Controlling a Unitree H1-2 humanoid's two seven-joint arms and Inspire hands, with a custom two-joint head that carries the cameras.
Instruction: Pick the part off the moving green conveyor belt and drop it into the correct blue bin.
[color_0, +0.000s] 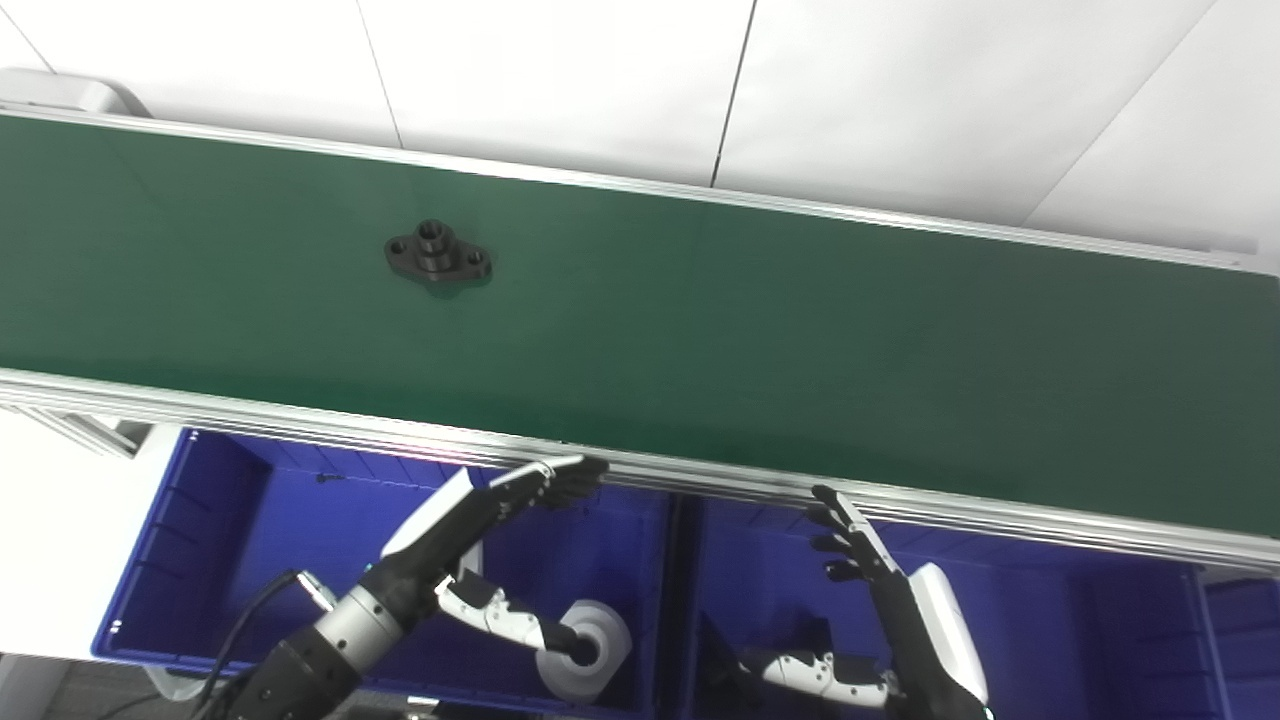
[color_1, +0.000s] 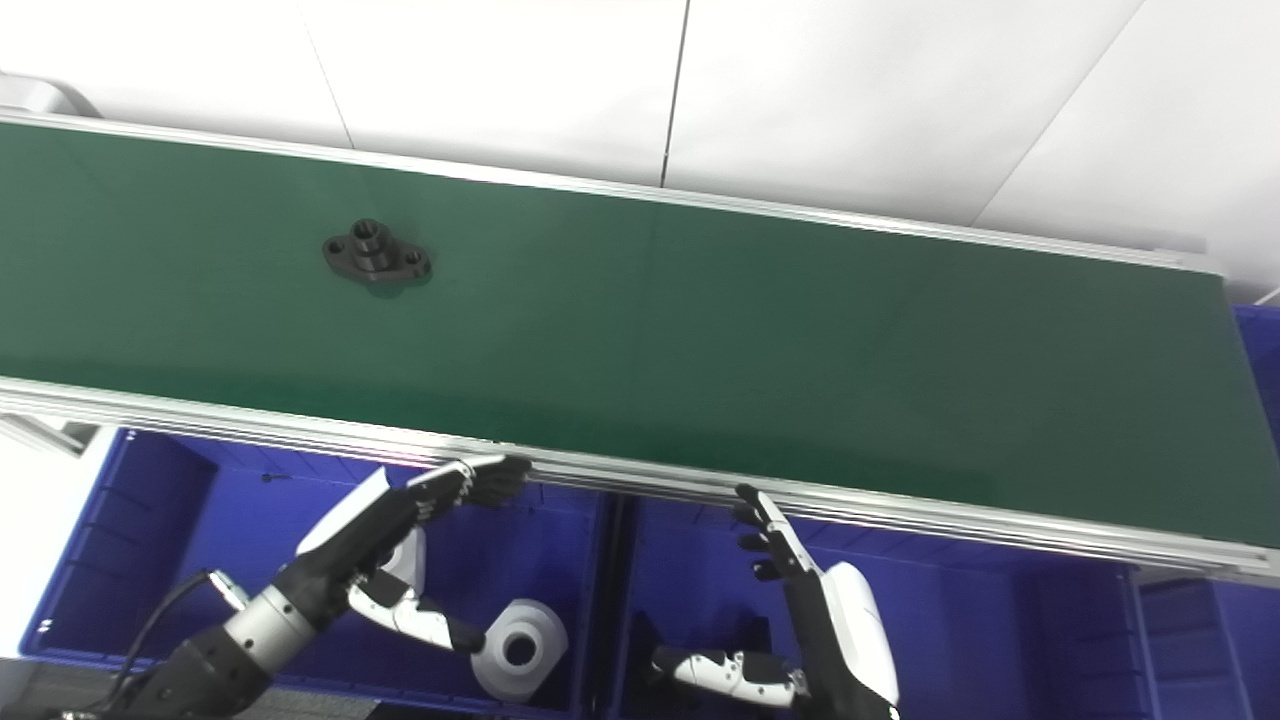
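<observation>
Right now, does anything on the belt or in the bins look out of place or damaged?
Nothing stands out. The black part lies flat on the green belt; a white part sits in the left blue bin.

Left hand (color_0: 470, 540) was held empty, fingers extended toward the far right, thumb spread apart to the near right. Right hand (color_0: 890, 600) was held empty, fingers extended far-left, thumb splayed leftward.

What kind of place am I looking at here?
Probably a factory-style sorting station or a lab mock-up: a green conveyor belt carries a black metal part, with blue bins below it.
</observation>
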